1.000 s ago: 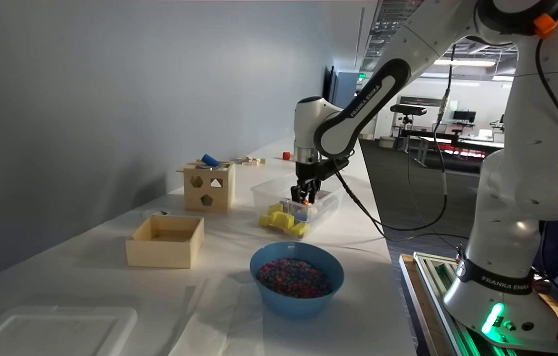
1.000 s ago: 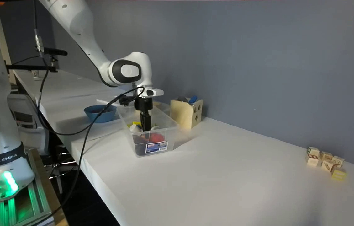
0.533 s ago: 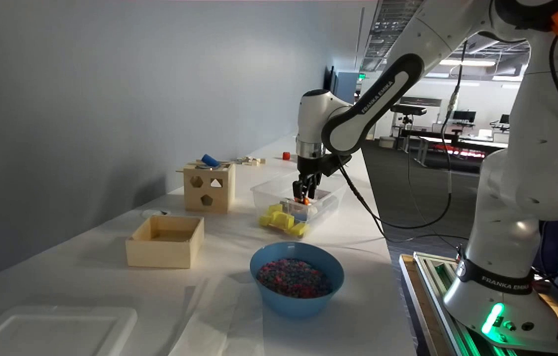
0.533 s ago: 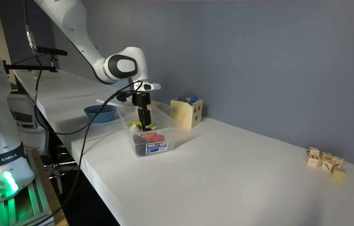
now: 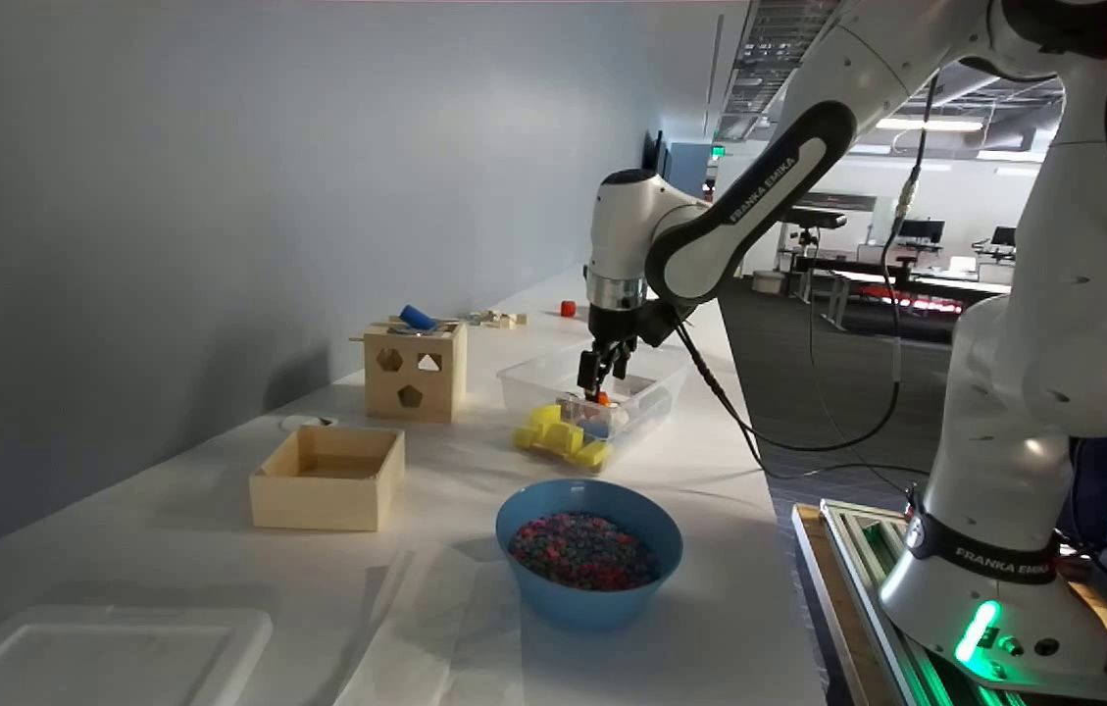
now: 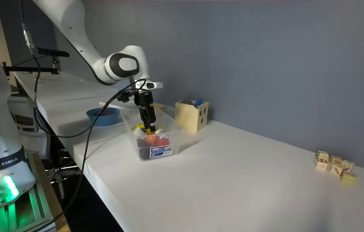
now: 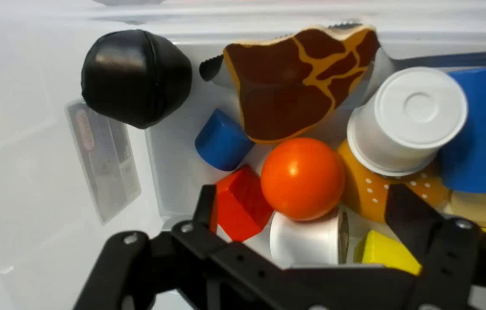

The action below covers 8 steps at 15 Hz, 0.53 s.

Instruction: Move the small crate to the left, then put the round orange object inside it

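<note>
The small crate [image 5: 327, 495], a shallow open box of pale wood, stands on the table near the wall in an exterior view; no contents show in it. The round orange object [image 7: 303, 178], a smooth ball, lies inside a clear plastic bin among toys, resting against a white cylinder. The ball also shows through the bin in both exterior views [image 5: 603, 398] [image 6: 152, 139]. My gripper [image 7: 304, 204] is open and empty, pointing down into the bin, its fingers apart on either side of the ball. The gripper also shows in both exterior views [image 5: 605, 382] [image 6: 151, 128].
The clear bin [image 6: 177, 141] has upright walls around the gripper. Around the ball lie a red block [image 7: 245, 204], white cup [image 7: 419, 107] and black object [image 7: 135, 77]. A wooden cube with holes [image 5: 414, 378] and blue bowl [image 5: 582, 608] stand nearby.
My gripper has risen slightly and tilted over the bin, and the arm has drawn back a little toward its base. The ball shows more clearly below the fingers. The crate has not moved.
</note>
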Tool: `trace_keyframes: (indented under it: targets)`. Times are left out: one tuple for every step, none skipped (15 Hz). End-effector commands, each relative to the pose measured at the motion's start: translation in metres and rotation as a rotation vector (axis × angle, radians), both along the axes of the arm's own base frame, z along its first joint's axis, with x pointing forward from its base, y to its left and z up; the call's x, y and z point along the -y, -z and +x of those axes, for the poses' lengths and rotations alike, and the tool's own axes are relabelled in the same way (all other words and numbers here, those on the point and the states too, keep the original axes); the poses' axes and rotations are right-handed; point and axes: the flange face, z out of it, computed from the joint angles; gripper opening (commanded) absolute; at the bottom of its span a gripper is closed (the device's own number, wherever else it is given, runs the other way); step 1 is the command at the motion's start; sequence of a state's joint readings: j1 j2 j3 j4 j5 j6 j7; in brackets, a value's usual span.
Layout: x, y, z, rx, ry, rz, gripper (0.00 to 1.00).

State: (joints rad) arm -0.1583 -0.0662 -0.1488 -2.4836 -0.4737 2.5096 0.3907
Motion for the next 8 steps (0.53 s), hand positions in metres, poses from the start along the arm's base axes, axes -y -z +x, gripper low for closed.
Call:
trace_keyframes:
  targets:
    - [-0.001,0.011,0.005,-0.011,0.007,-0.001,1.00]
    - [-0.001,0.014,0.008,-0.013,0.014,0.003,1.00]
    - [0.000,0.018,0.010,-0.018,0.024,0.007,1.00]
    - [0.002,0.019,0.012,-0.016,0.038,0.013,1.00]
    - [0.005,0.020,0.013,-0.014,0.050,0.021,1.00]
    - [0.007,0.019,0.015,-0.012,0.058,0.025,1.00]
    - [0.010,0.019,0.017,-0.011,0.066,0.024,1.00]
    - [0.012,0.020,0.018,-0.011,0.073,0.021,0.88]
